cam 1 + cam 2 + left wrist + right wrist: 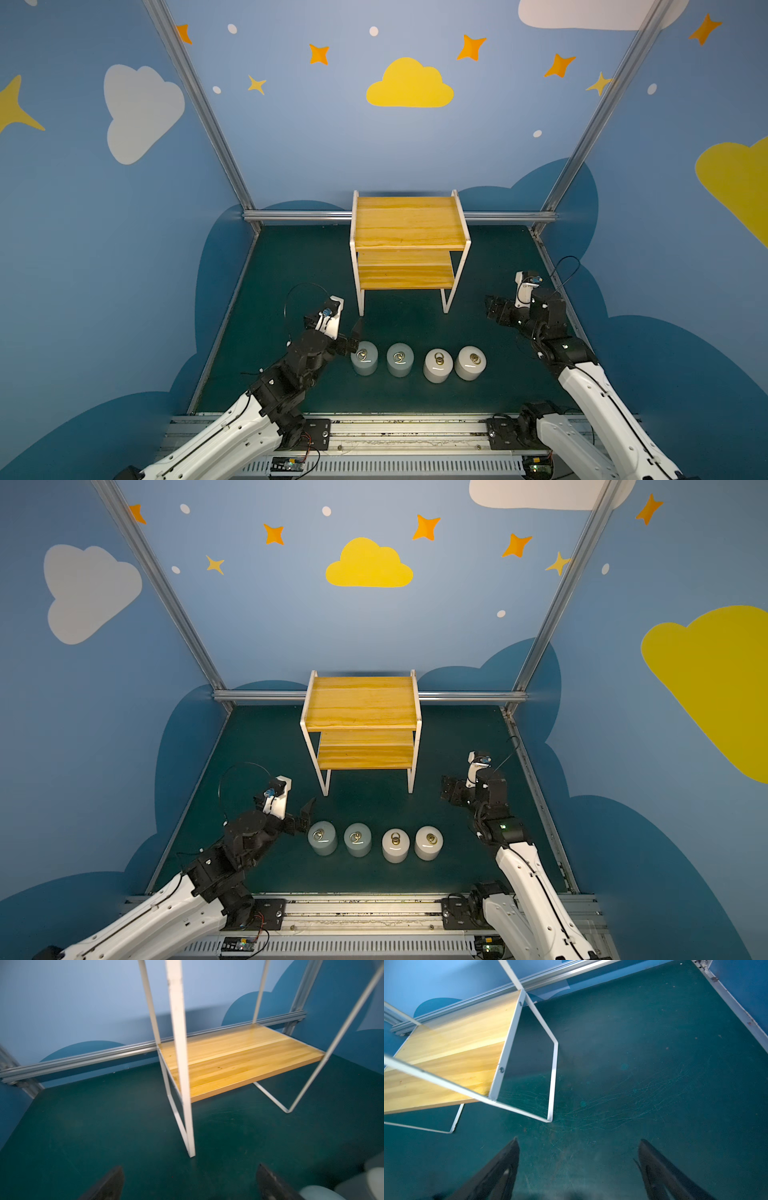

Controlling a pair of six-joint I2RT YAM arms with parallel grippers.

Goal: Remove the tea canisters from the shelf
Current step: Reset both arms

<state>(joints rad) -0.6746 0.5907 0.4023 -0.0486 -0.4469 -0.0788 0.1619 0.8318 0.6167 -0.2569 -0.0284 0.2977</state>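
Note:
The shelf (409, 232) (361, 712) stands at the back of the green mat with both wooden boards bare. In front of it the tea canisters stand in a row on the mat: two grey-blue ones (364, 358) (400, 359) to the left and two white ones (437, 365) (470, 363) to the right. My left gripper (356, 336) (306, 816) hangs open just left of the leftmost grey-blue canister (320, 1193) and holds nothing. My right gripper (489, 308) (444, 788) is open and empty, right of the shelf's front leg. Bare mat shows between the fingertips in both wrist views.
The shelf's white front leg (188, 1126) stands close ahead of the left gripper (190, 1169). Its right side frame (552, 1076) lies ahead of the right gripper (579, 1141). Blue walls and aluminium rails (299, 215) bound the mat.

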